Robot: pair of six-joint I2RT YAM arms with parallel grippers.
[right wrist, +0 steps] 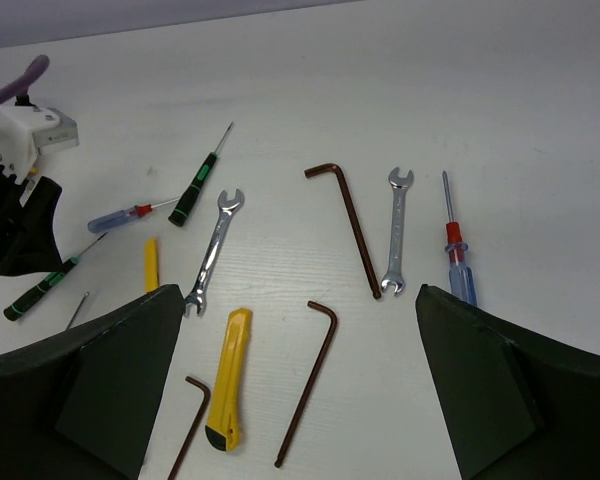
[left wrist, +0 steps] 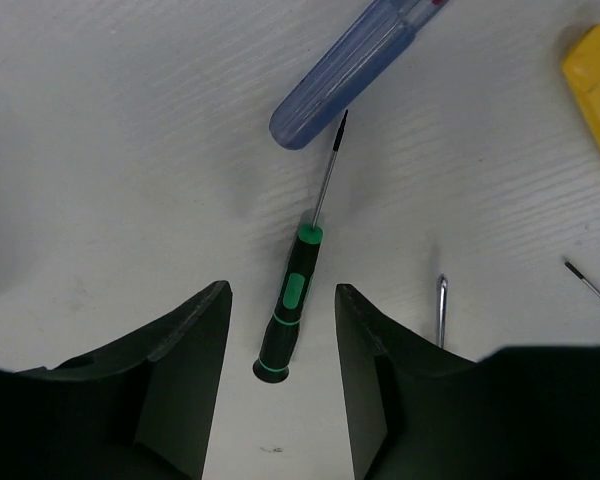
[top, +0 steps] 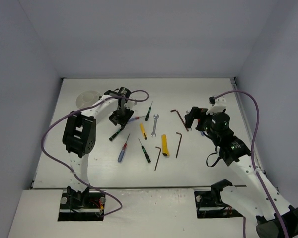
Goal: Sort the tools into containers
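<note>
Low in the left wrist view, a green-black screwdriver (left wrist: 288,320) is straddled by unclenched left jaws, so closure is judged needed next; right jaws are spread empty.

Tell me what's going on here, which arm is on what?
The left claw is down at the table with its jaws either side of the handle of a green-black screwdriver. Gaps show on both sides, so nothing is gripped yet. The right claw hangs open above the hex keys, wrenches and yellow knife, holding nothing. The white cup sits back left.
</note>
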